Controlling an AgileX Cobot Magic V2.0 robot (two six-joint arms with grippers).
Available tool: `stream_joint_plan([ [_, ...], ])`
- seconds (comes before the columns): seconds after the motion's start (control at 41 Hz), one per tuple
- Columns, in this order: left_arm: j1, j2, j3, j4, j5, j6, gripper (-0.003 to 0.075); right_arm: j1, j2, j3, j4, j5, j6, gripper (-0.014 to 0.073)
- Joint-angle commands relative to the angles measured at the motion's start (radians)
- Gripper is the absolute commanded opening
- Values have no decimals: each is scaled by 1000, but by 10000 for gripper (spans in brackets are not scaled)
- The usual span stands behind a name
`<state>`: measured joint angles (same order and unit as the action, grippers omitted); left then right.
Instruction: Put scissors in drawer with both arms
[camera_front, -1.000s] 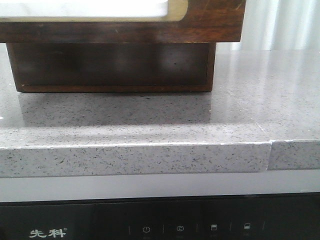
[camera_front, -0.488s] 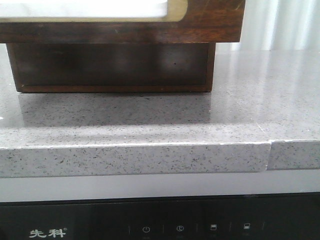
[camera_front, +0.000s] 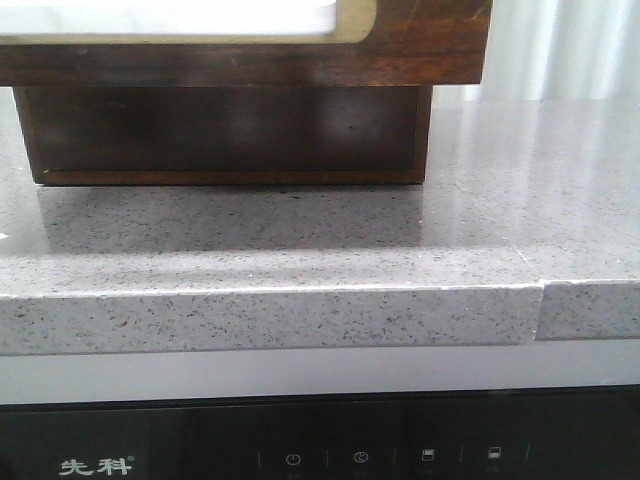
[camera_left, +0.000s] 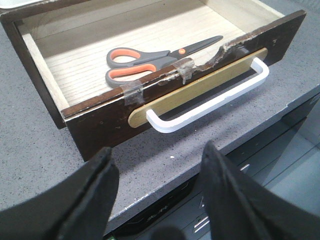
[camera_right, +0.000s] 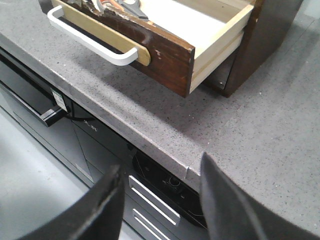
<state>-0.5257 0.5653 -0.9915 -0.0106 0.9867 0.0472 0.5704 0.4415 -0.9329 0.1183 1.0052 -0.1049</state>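
The scissors (camera_left: 160, 60) lie flat inside the pulled-out drawer (camera_left: 100, 117), long axis along its front. The empty, open left end effector (camera_left: 157, 192) faces the white handle (camera_left: 210, 97); the right end effector (camera_right: 160, 205), also open, sits farther off.

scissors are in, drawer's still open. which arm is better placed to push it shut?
Probably left. The left gripper is open and faces the drawer front squarely, its white handle straight ahead, scissors lying inside. The right gripper, also open, views the drawer from off its corner, so it would need repositioning.
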Motion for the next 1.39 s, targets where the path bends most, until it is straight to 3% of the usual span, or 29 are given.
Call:
stream_joint_plan([
  [0.0, -8, 5, -31, -2, -76, -6, 330, -2, 9, -22, -3, -83, 14, 372],
  [0.073, -8, 5, -31, -2, -76, -6, 246, -2, 9, -22, -3, -82, 14, 309],
  [0.22, -8, 5, -31, -2, -76, -6, 48, -2, 9, -22, -3, -82, 14, 87],
  [0.293, -8, 5, -31, -2, -76, -6, -22, -2, 9, -22, -3, -82, 14, -15],
  [0.341, -8, 5, -31, -2, -76, -6, -20, -2, 9, -22, -3, -82, 13, -70],
  [1.024, 2, -33, 6, -5, -114, -6, -20, -2, 9, -22, -3, -73, 12, -68],
  [1.195, 117, -129, 123, 11, -171, -6, -20, -2, 9, -22, -3, -73, 12, -68],
  [1.366, 285, -274, 366, 37, -413, -6, -20, -2, 9, -22, -3, -73, 12, -68],
])
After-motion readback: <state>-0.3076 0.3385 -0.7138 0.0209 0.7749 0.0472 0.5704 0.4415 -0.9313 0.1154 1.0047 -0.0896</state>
